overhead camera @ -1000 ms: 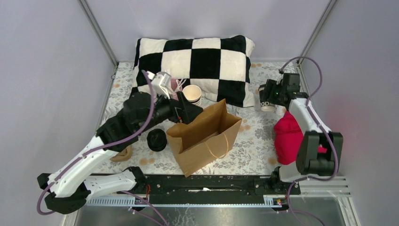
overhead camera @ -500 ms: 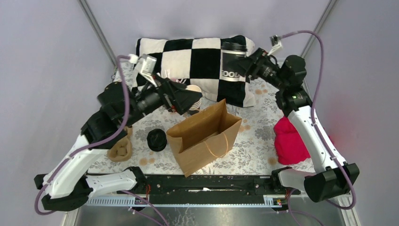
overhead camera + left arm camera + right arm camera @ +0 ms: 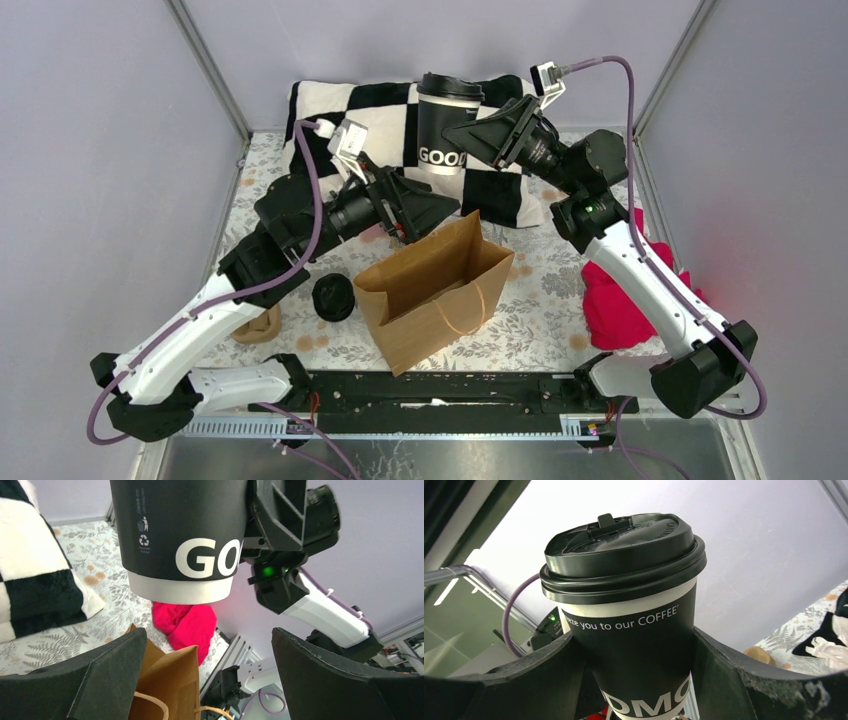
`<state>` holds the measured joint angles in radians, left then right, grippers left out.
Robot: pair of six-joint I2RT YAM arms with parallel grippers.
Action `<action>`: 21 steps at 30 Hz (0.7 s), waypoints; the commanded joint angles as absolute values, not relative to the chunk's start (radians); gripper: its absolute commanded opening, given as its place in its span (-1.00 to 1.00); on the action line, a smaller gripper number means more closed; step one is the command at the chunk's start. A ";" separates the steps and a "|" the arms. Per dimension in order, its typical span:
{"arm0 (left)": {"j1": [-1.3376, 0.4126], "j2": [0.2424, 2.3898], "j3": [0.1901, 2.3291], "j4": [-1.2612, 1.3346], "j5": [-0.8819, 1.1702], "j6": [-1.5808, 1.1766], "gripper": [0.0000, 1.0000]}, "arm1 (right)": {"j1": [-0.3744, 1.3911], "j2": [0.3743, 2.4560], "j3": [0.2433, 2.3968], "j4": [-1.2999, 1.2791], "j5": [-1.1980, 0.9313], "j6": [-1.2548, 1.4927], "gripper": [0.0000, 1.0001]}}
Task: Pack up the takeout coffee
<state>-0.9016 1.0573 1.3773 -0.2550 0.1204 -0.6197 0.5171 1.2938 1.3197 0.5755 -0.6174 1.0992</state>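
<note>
Now: the right gripper (image 3: 472, 132) grips the cup (image 3: 447, 125) by its side wall, below the lid. The right wrist view shows a finger (image 3: 539, 680) pressed against each flank. The cup is upright with the lid on top, probably so that nothing spills and the base goes in first.

The cup hangs in the air, clear of the table (image 3: 540, 290), toward its far edge and seen against the pillow (image 3: 390, 120).

The bag (image 3: 440, 295) stands mid-table, nearer the near edge, with its mouth open upward to take a load from above.

The left gripper (image 3: 440, 212) is spread wide and holds nothing. It hovers just past the bag's far rim, pointing at the cup. Whether it is there to steady the bag or to receive the cup cannot be told.

Relative position:
- In the left wrist view the cup's base sits above the gap between the left fingers (image 3: 85, 680), with no contact.
- The cup is higher than the bag's mouth and beyond it, not yet over the opening.
</note>
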 commanded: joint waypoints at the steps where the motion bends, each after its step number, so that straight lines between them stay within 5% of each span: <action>1: -0.899 0.999 1.330 -0.054 0.088 -0.658 0.98 | 0.536 1.275 1.292 0.755 -0.598 1.206 0.47; 21: -0.900 1.034 1.305 0.040 0.046 -0.702 0.98 | 0.555 1.232 1.246 0.817 -0.582 1.294 0.48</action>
